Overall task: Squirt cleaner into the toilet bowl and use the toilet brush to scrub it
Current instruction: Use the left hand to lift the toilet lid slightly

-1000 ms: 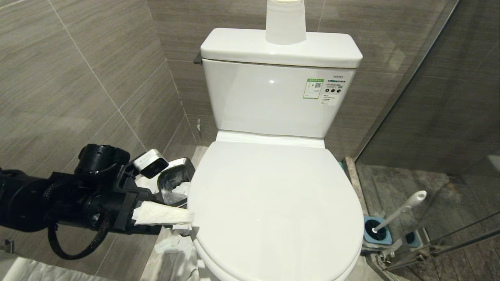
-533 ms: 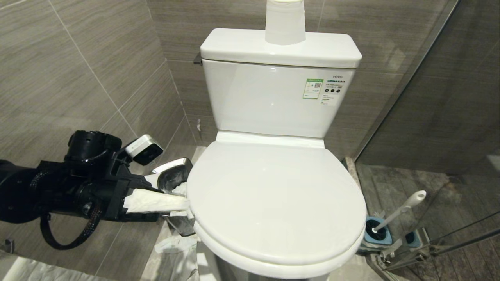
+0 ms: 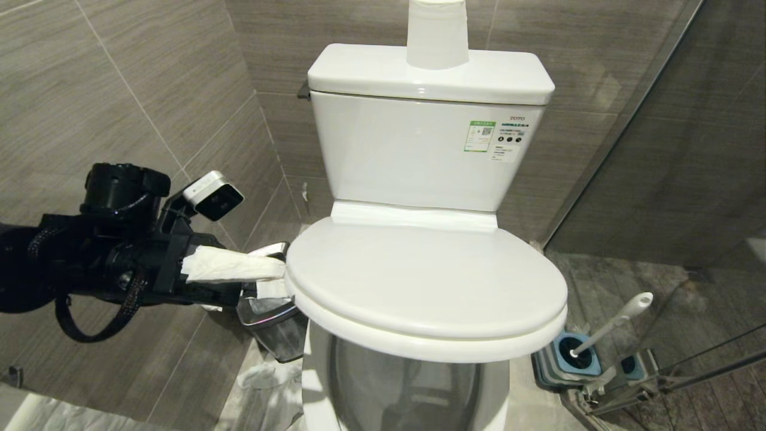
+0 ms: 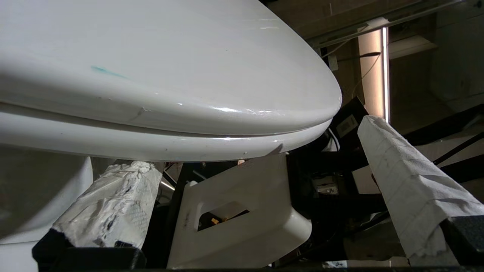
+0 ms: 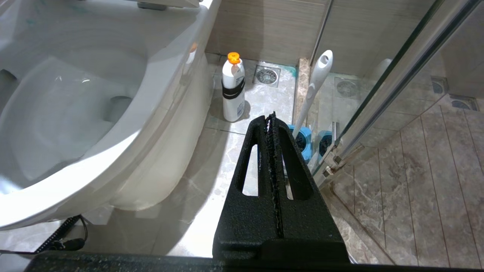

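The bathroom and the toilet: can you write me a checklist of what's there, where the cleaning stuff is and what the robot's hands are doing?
Surface: grey tiled floor, looks clean.
Job's things: toilet bowl uncovered below the half-raised lid and seat; cleaner upright on the floor beside the toilet; toilet brush in its blue holder.
Clutter: steel waste bin stuffed with paper; paper roll on the tank.
Grippers: left gripper open, paper-wrapped fingers under the lid's edge; right gripper shut, empty, low beside the toilet.
Cables: black loop on the left arm.
Surroundings: tiled walls, glass shower door.
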Motion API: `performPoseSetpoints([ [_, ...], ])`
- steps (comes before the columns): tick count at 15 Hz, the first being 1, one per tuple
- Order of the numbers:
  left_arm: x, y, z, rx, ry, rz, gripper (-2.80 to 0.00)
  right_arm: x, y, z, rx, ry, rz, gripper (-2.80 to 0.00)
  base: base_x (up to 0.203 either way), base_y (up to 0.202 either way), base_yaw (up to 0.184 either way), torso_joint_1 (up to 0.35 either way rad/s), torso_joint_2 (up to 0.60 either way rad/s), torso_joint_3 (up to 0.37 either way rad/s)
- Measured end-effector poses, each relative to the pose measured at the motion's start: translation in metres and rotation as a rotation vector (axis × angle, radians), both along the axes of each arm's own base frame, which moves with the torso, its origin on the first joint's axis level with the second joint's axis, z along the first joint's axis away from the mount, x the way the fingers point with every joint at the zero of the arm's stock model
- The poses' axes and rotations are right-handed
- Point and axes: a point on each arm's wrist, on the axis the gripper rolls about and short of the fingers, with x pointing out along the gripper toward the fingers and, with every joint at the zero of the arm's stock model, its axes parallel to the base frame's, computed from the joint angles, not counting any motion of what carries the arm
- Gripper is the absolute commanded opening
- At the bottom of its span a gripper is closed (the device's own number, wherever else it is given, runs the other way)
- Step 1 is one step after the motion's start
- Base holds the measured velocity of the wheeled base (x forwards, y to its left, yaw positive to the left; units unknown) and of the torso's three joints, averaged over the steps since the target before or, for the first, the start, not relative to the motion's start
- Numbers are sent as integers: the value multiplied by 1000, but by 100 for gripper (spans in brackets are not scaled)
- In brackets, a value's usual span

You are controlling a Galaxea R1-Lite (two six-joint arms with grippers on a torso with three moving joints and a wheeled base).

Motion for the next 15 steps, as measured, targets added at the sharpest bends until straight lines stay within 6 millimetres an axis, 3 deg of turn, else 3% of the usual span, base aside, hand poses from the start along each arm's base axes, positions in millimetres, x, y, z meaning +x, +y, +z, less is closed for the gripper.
performPoseSetpoints([
  [15,52,-7,47,-32,-193,4,0,0,0,0,0,0,-1,-280,0,0,0,0,0,0],
])
